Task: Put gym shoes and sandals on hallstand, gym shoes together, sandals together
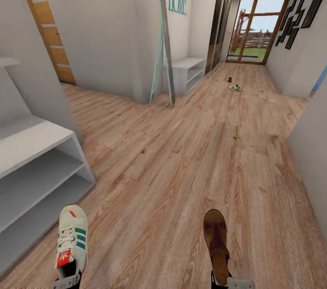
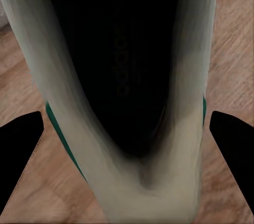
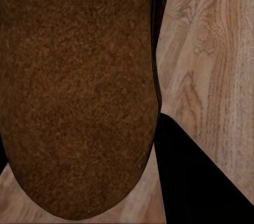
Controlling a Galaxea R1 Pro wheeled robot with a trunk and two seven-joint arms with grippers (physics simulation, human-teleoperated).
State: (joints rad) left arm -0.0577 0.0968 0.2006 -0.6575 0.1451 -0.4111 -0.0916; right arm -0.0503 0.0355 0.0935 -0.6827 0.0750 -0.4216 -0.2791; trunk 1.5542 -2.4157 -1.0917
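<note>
Wood-grain planks of the corridor floor (image 1: pixel 181 152) run toward a glazed door at the far end in the head view. At the lower left, the left gripper (image 1: pixel 68 280) grasps an off-white gym shoe (image 1: pixel 71 240) by its heel, toe pointing ahead, beside the pale grey hallstand (image 1: pixel 36 166) with its two open shelves. At the lower right, the right gripper (image 1: pixel 227 281) holds a brown sandal (image 1: pixel 216 241) by its heel end, also pointing forward. Far down the corridor, the second gym shoe (image 1: pixel 235 88) lies on the floor, with a small dark item (image 1: pixel 230 79) just beyond it, too small to identify. A low white bench-cabinet (image 1: pixel 188 73) stands against the left wall, a teal-framed leaning mirror (image 1: pixel 163 52) near it.

Left wrist view: the sneaker's dark opening (image 2: pixel 116 60) sits between two black fingers (image 2: pixel 21 155), clamped on the heel over the planks.

Right wrist view: the sandal's brown footbed (image 3: pixel 79 92) lies alongside one black finger (image 3: pixel 196 176), above the floor.
</note>
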